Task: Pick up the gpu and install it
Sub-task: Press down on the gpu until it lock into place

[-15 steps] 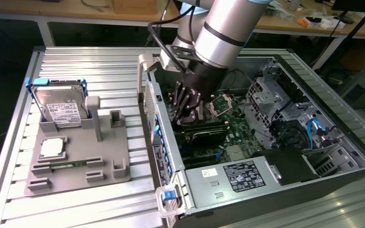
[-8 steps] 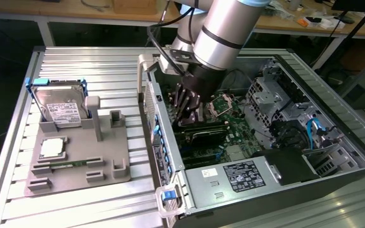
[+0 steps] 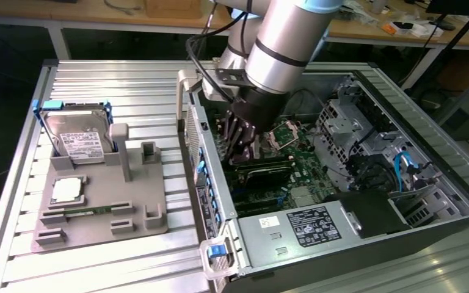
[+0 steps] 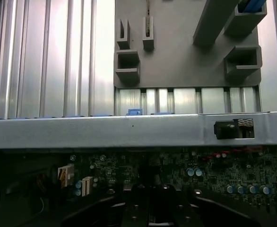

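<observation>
A ribbed metal table [image 3: 120, 91] holds a big open computer case [image 3: 430, 183] and a gray holder tray [image 3: 96, 220]. The robot arm [image 3: 287, 43] reaches down into the case, over the green board [image 3: 300, 165]. Its gripper [image 3: 241, 149] is nearly shut on nothing, low inside the case by the board. A silver hard drive [image 3: 78, 137] stands in the tray.
</observation>
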